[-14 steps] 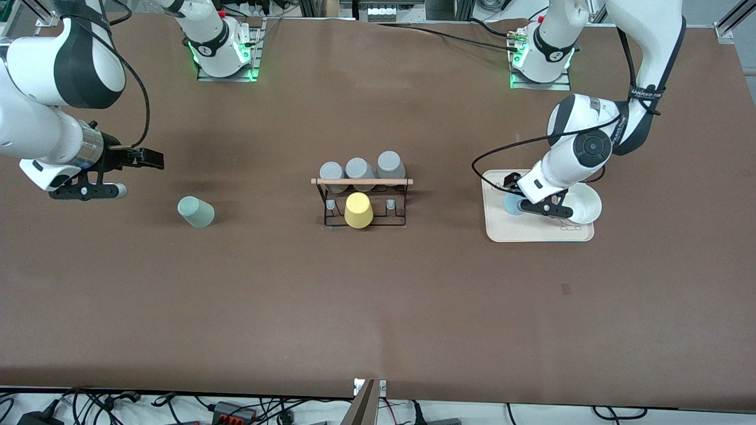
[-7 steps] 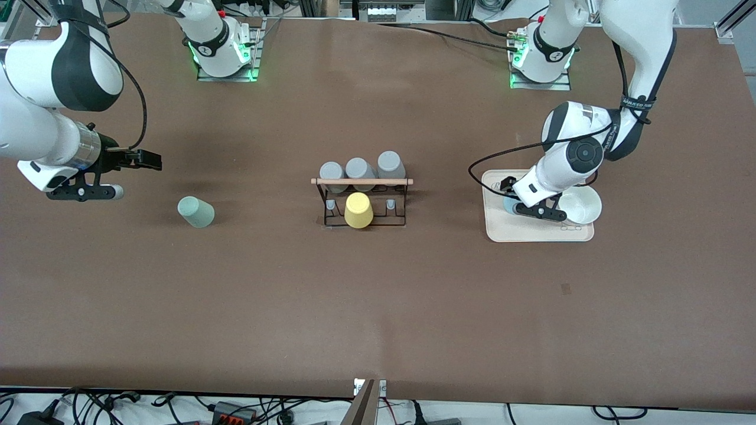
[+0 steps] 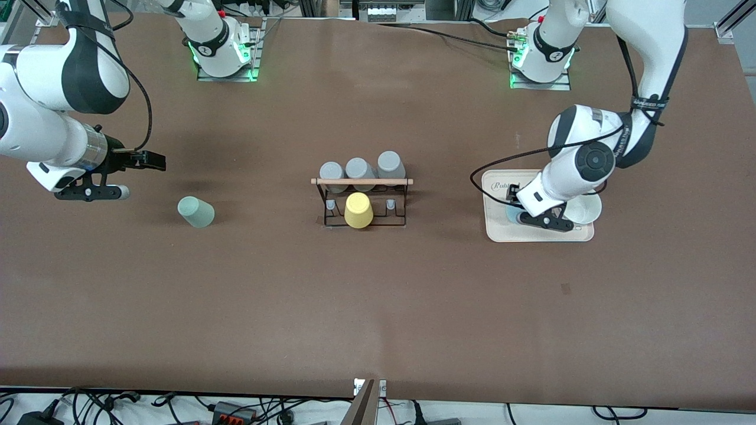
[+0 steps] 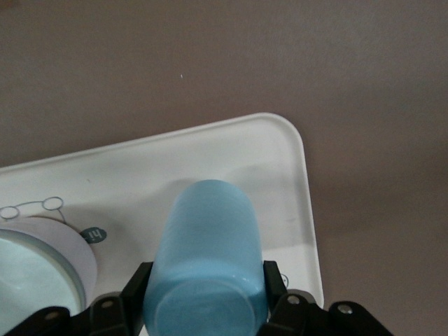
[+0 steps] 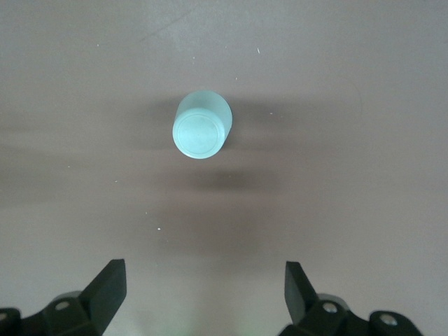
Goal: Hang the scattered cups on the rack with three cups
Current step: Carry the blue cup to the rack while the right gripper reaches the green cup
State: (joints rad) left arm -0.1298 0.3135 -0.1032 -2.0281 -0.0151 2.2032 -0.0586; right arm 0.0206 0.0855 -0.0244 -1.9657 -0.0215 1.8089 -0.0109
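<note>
Brown, matte table (image 3: 378, 307) seen from above, with 2 white robot arms.

At the right arm's end: right gripper (image 3: 121, 175) raised over bare tabletop, black fingers (image 5: 105, 287) spread wide and holding nothing. Just beside it, nearer the front camera, pale mint-green cup (image 3: 196, 212) standing upside down on the table, smooth, tapered, without a handle, flat round base facing up in the right wrist view (image 5: 201, 127).

In the middle: small black wire rack (image 3: 363, 203) with a light wooden rod (image 3: 362, 181) across its top. 3 grey cups (image 3: 359, 169) in a row on the pegs farther from the front camera, 1 yellow cup (image 3: 358, 211) upside down on the nearer row, with short grey peg tips showing on either side of it.

At the left arm's end: beige rounded-corner tray (image 3: 502, 233) bearing a shallow white bowl (image 3: 587, 206). Left gripper (image 3: 527, 213) low over the tray, black fingers (image 4: 273, 283) closed narrowly against both sides of the light blue cup (image 4: 208, 262), smooth and tapered, beside the bowl and just above or on the tray; contact with the tray unclear.
</note>
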